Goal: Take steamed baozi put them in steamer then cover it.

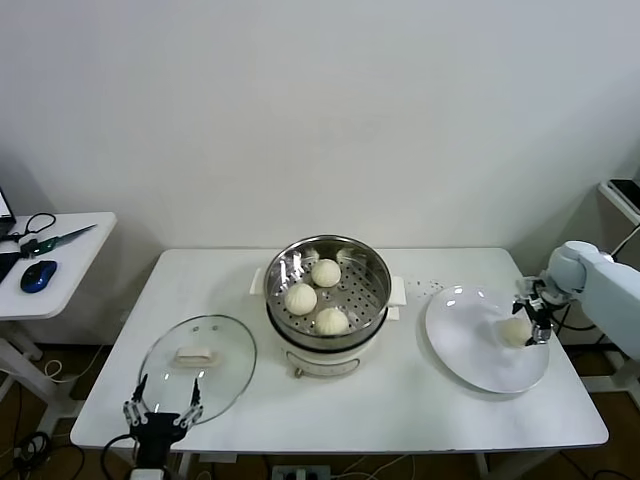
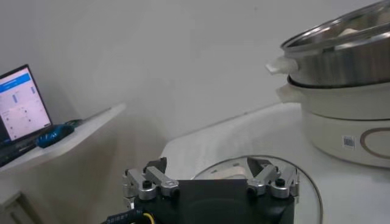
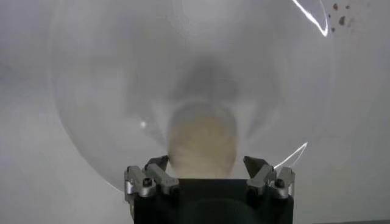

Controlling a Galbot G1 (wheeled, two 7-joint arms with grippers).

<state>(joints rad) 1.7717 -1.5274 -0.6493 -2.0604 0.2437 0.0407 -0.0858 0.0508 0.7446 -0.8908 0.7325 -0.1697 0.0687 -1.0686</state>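
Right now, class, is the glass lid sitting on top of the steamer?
No: in the head view the glass lid lies flat on the table to the left of the open steamer, which shows three buns inside.

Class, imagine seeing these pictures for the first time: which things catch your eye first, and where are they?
The shiny round steel steamer stands mid-table with three cream-white dough buns inside. To the right, the open right gripper straddles the last bun on a flat white plate. The clear glass lid lies front-left, the open left gripper beside it.
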